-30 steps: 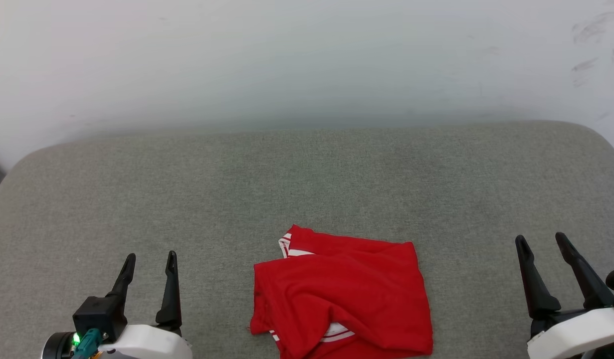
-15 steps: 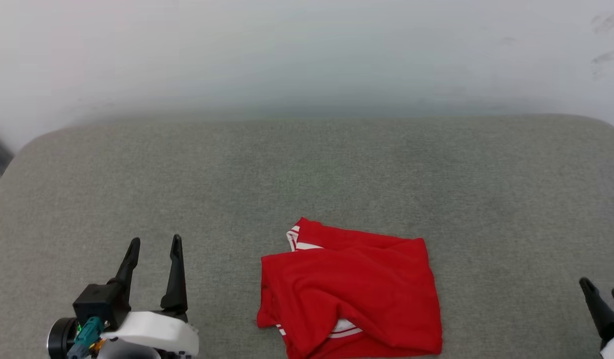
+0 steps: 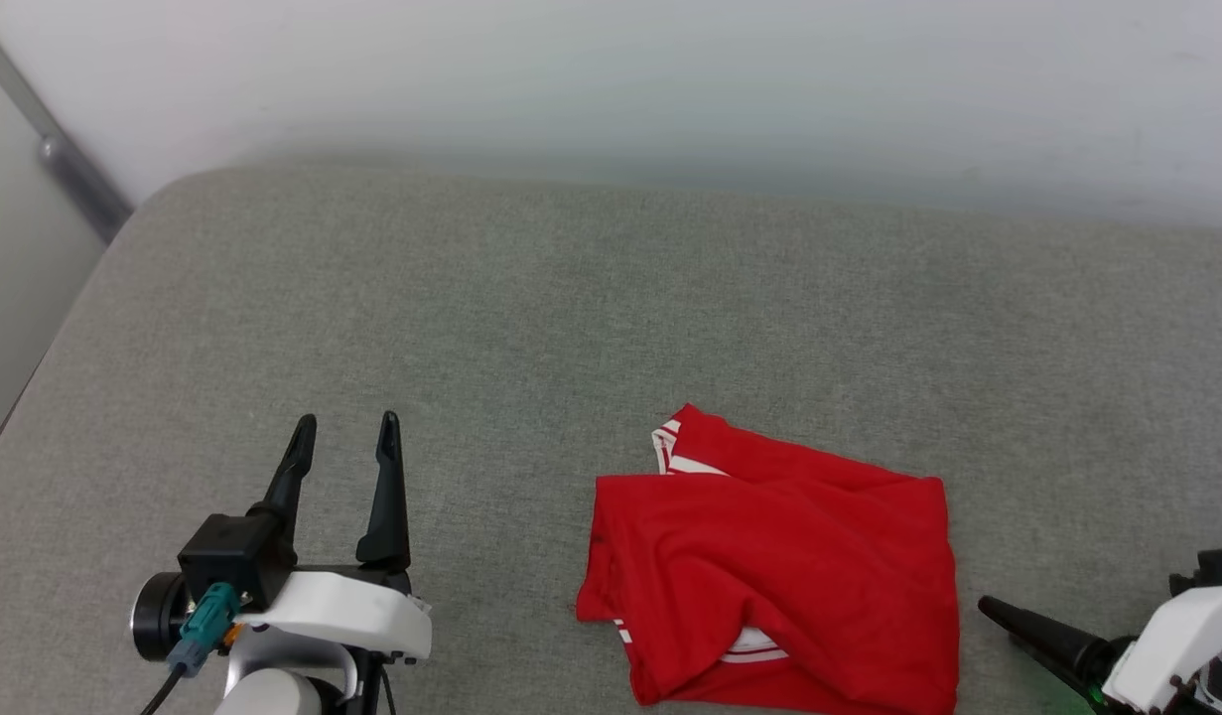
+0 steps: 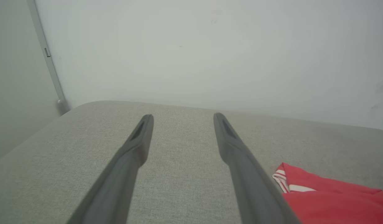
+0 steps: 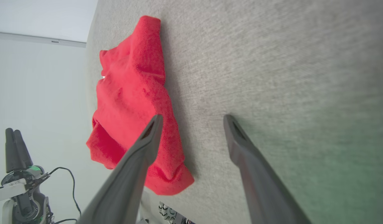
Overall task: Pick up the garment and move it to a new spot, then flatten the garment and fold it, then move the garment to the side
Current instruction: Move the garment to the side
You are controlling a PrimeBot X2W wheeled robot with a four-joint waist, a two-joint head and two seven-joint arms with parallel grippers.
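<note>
Head view: the garment (image 3: 779,576) lies loosely folded on the grey padded surface (image 3: 571,298), to the right of the left gripper (image 3: 347,422) and apart from it. That gripper's fingers are spread wide and hold nothing. In the right wrist view the right gripper (image 5: 193,117) is also spread wide and empty. The garment lies close on its left, and one finger crosses in front of the red cloth.

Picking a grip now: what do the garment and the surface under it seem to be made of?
Garment: soft, thin knit cloth, probably jersey. It is matte red and slumps in rounded folds, with red-and-white striped trim at one edge. Surface: apparently a padded cushion in matte grey woven upholstery, going by its fine weave grain and rounded corner.
</note>
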